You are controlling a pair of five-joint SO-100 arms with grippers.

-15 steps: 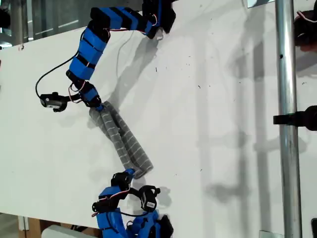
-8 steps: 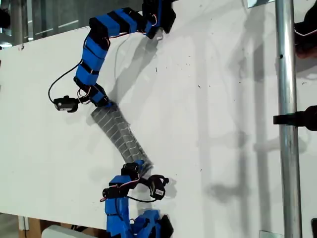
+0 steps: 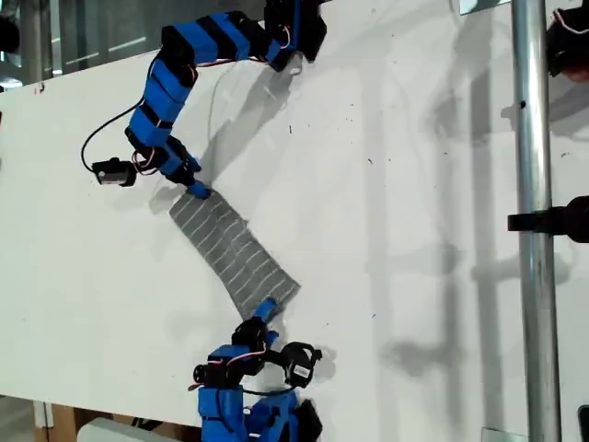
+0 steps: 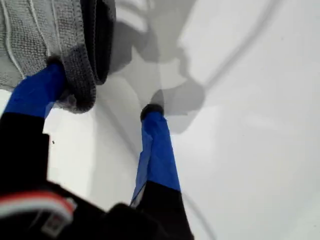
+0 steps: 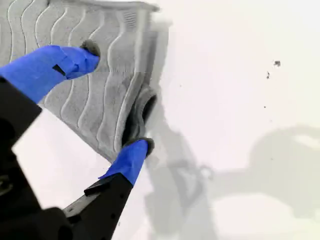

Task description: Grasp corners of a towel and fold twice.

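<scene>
Now the towel [image 3: 235, 253] lies folded in a long strip on the table [image 3: 414, 230], between my two grippers. My first gripper [image 4: 105, 92] is wide open, touching one end. My second gripper [image 5: 117, 95] gapes open over the other end.

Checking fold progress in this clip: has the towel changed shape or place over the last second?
Yes. The towel has gone from a bunched narrow roll to a wider flat strip, its lower end now nearer the metal pole at the exterior view's right.
</scene>
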